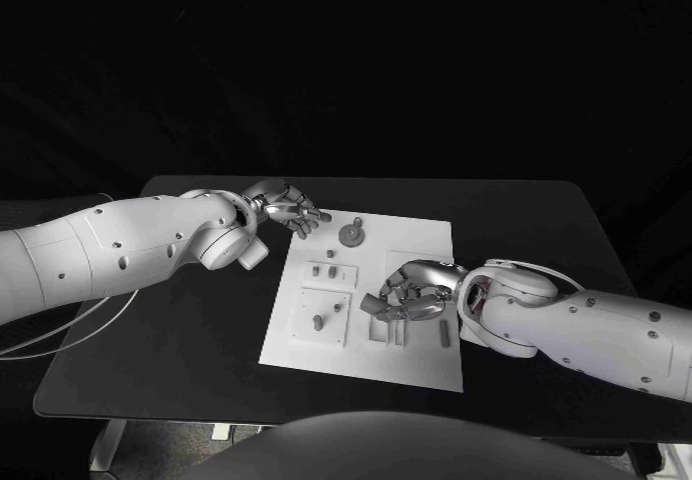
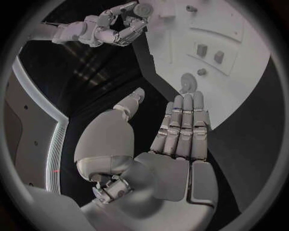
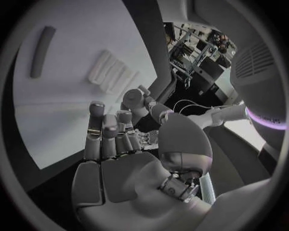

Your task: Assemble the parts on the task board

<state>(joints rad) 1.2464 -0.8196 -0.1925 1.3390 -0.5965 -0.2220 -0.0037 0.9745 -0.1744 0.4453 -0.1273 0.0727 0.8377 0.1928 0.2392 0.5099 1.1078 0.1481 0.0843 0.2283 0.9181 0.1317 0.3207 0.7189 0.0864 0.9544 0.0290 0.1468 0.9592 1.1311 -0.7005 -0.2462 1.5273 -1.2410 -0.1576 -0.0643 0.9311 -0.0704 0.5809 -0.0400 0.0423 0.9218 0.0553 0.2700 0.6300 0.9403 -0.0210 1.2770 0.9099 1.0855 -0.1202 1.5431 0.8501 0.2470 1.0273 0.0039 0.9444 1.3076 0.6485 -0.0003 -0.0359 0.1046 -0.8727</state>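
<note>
The white task board (image 1: pixel 418 240) lies in the middle of the black table. On it are a round grey part (image 1: pixel 352 234), small parts (image 1: pixel 326 269), one part in a recess (image 1: pixel 317 322) and a rod (image 1: pixel 444 335). My left hand (image 1: pixel 289 208) hovers at the board's far left corner with straight fingers (image 2: pixel 183 125) and nothing in it; the round part (image 2: pixel 188 84) lies just beyond them. My right hand (image 1: pixel 411 292) is curled over the board's middle right. A round grey piece (image 2: pixel 143 9) sits at its fingertips (image 2: pixel 123 31); I cannot tell whether it is held.
The black table (image 1: pixel 173 340) runs out to the left and right of the board. A white cable (image 1: pixel 58 335) loops over the table's left edge. In the right wrist view a grey rod (image 3: pixel 42 50) and a ribbed white block (image 3: pixel 111 72) lie on the board.
</note>
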